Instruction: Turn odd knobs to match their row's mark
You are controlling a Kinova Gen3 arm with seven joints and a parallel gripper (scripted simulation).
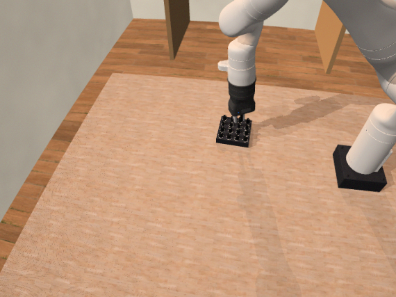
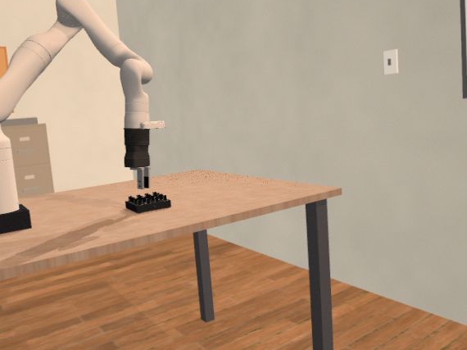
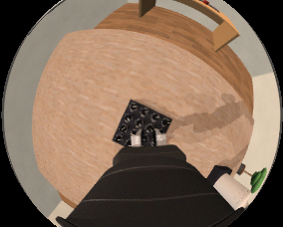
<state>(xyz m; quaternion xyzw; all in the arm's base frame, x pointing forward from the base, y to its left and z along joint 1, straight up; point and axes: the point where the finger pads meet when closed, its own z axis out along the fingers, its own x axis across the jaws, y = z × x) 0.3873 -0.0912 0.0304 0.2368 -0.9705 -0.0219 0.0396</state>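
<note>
The black knob box [image 1: 233,142] [image 2: 141,210] [image 3: 133,120] stands flat on the table, with several black knobs in rows on its top. The knobs' white lines and printed names are too small to read. A small detail shows on the box side facing the exterior camera; I cannot tell if it is the socket. My gripper [image 1: 239,120] [image 2: 143,188] [image 3: 147,134] points straight down, partly open and empty. Its fingertips hang a little above the knobs, over the box's far part in the top view. In the wrist view the fingers and gripper body hide some knobs.
The wooden table [image 1: 156,188] [image 2: 246,197] carries the arm's black base [image 1: 359,183] [image 2: 14,220], to the right of the box in the top view. A wooden desk [image 1: 177,21] stands beyond the table's far edge. A grey wall [image 1: 52,67] rises on the left.
</note>
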